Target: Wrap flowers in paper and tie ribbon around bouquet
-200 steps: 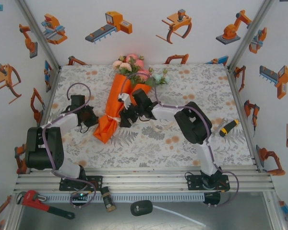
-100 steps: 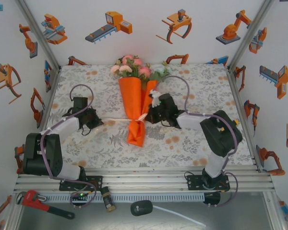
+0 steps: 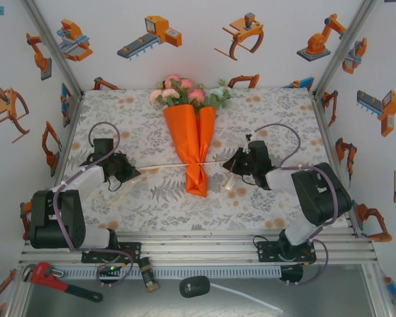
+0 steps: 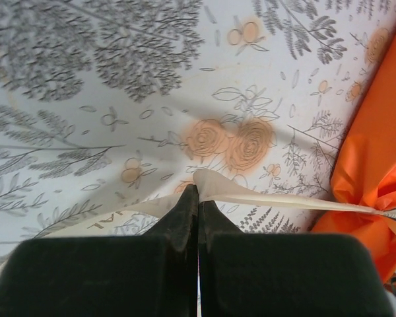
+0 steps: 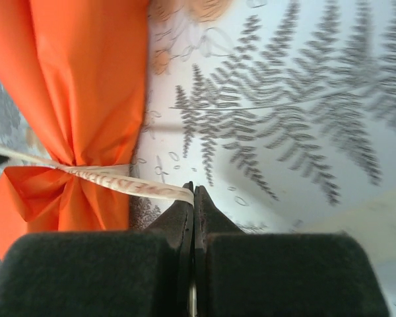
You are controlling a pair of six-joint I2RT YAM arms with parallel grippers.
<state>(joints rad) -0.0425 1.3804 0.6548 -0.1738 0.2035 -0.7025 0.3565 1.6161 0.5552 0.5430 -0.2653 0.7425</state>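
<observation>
Bouquet (image 3: 197, 142): centre frame on bench (image 3: 270, 112), heads toward top | left claw (image 4: 197, 195), right claw (image 5: 193, 193): each clamped on a taut ribbon (image 5: 119, 177) end | Risk: overpull slips ribbon free or tears paper (image 5: 79, 79).

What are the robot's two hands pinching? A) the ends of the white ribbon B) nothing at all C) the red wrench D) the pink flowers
A: the left hand and the right hand are each shut on one end of the ribbon, which runs around the narrow part of the orange paper.
</observation>
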